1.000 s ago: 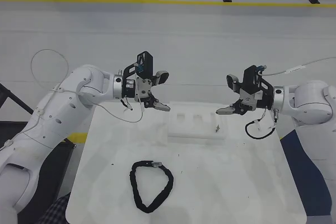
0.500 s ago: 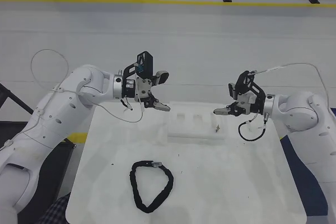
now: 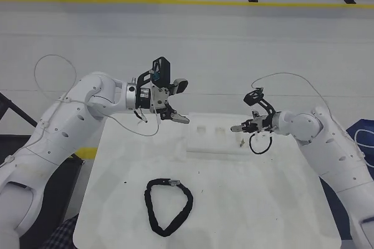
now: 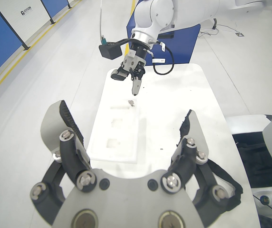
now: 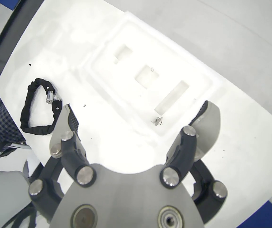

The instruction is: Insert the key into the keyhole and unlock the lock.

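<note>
A small metal key [image 3: 242, 143] [image 4: 131, 102] [image 5: 156, 121] lies on the right end of a white foam tray [image 3: 217, 153] [image 5: 107, 48]. My right gripper [image 3: 242, 126] [image 4: 126, 84] [image 5: 136, 108] hangs open well above the tray, fingers slanting down to the left. A black fabric-covered chain lock [image 3: 168, 206] lies looped on the table's front left, its silver lock cylinder [image 3: 172, 182] [image 5: 49, 97] at the top of the loop. My left gripper [image 3: 182, 101] [image 4: 126, 110] is held open and empty above the table's back left corner.
The white table [image 3: 262, 199] carries the foam tray at the back centre, which has three shallow rectangular recesses [image 5: 147, 75]. A black cable loop [image 3: 259, 144] dangles from the right wrist beside the key. Blue panels stand off the table's right edge.
My right arm has swung leftward and inward over the tray's right end, its gripper turning down toward the key. The left arm, the key and the lock have not moved.
</note>
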Motion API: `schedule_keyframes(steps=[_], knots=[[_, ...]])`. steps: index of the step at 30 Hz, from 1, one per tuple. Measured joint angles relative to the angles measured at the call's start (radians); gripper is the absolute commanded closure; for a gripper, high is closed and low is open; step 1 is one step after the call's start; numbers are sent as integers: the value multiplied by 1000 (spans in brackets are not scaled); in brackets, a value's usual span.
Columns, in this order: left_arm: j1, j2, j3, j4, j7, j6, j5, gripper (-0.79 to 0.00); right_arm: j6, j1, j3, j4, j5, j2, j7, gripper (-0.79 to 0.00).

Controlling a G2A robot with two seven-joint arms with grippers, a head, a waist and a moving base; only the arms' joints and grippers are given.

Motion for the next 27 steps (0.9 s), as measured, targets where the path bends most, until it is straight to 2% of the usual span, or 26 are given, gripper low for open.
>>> schedule_keyframes(steps=[3, 8, 16, 18, 27], knots=[[0, 0, 0, 0, 0, 0, 0, -785, 121, 19, -37, 42, 27, -23, 40, -785], [0, 0, 0, 0, 0, 0, 0, -785, 215, 37, -85, 110, 82, -57, 61, -785], [0, 0, 0, 0, 0, 0, 0, -785, 282, 70, -141, 210, 122, -104, 77, -785], [0, 0, 0, 0, 0, 0, 0, -785, 273, 78, -147, 234, 152, -115, 97, -785], [0, 0, 0, 0, 0, 0, 0, -785, 267, 81, -148, 241, 158, -117, 103, -785]])
